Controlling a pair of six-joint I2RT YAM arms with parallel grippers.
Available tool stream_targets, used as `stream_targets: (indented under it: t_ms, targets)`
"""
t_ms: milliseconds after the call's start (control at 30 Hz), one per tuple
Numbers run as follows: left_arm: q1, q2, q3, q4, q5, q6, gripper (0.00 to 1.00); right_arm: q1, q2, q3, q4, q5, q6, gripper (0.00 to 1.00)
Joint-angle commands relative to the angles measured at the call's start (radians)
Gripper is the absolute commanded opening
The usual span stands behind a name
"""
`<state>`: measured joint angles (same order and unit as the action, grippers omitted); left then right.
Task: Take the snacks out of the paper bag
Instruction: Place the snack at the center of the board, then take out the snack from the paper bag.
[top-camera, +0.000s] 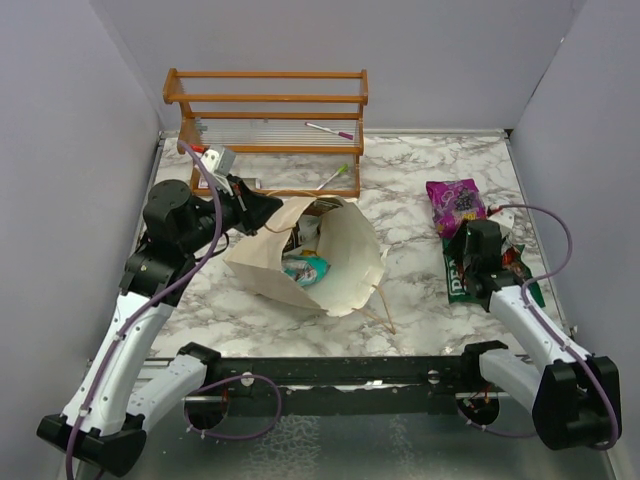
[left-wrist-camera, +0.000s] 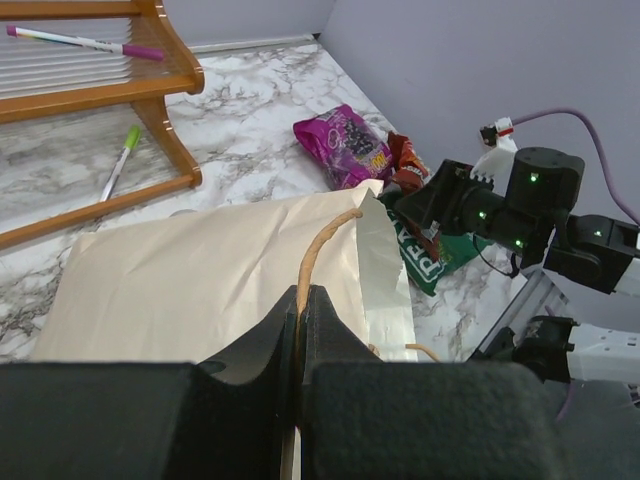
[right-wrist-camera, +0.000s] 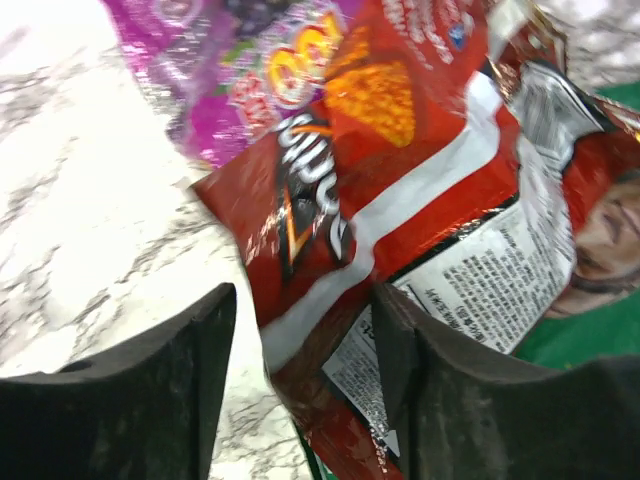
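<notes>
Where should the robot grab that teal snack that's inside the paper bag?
Pinch the exposed end of the teal packet, the only part showing, coming down from above through the mouth of the paper bag. The bag's walls wrap its other sides, and the left gripper is shut on the handle, holding that mouth open.

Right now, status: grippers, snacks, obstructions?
Left gripper shut on tan string handle of cream paper bag. Right gripper open astride red foil packet. Teal foil packet inside bag. Nothing blocking.
</notes>
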<state>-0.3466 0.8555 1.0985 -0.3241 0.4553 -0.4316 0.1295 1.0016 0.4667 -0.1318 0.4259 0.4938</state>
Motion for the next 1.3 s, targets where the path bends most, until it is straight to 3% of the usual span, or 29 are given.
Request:
stream_targets:
  t_ms: [0, 167, 367, 433, 533, 700, 833, 967, 1133, 1267]
  targets:
    - [0.006, 0.009, 0.000, -0.001, -0.005, -0.018, 0.00, -0.001, -0.045, 0.020, 0.078, -0.210, -0.067, 0.63]
    - [0.005, 0.012, -0.015, 0.018, 0.000, -0.047, 0.00, -0.001, -0.086, 0.142, -0.057, -0.236, -0.152, 0.83]
    - [0.006, 0.020, -0.058, 0.070, 0.065, -0.061, 0.00, -0.001, -0.202, 0.229, -0.129, -0.257, -0.185, 0.89]
    - [0.005, 0.018, -0.077, 0.104, 0.089, -0.077, 0.00, -0.001, -0.252, 0.248, -0.147, -0.312, -0.187, 1.00]
    - [0.005, 0.014, -0.108, 0.180, 0.127, -0.124, 0.00, -0.001, -0.311, 0.212, -0.063, -0.454, -0.197, 0.99]
    - [0.005, 0.008, -0.138, 0.256, 0.176, -0.169, 0.00, -0.001, -0.337, 0.141, 0.090, -0.857, -0.304, 0.99]
    - [0.005, 0.002, -0.132, 0.221, 0.163, -0.152, 0.00, 0.001, -0.319, 0.154, 0.099, -0.984, -0.356, 0.99]
    - [0.005, -0.002, -0.140, 0.205, 0.149, -0.145, 0.00, 0.065, -0.302, 0.146, 0.214, -1.142, -0.343, 0.98]
    - [0.005, -0.002, -0.151, 0.211, 0.144, -0.146, 0.00, 0.230, -0.300, 0.187, 0.209, -1.121, -0.429, 0.97]
    - [0.005, 0.000, -0.169, 0.226, 0.141, -0.152, 0.00, 0.289, -0.281, 0.240, 0.165, -1.106, -0.470, 0.96]
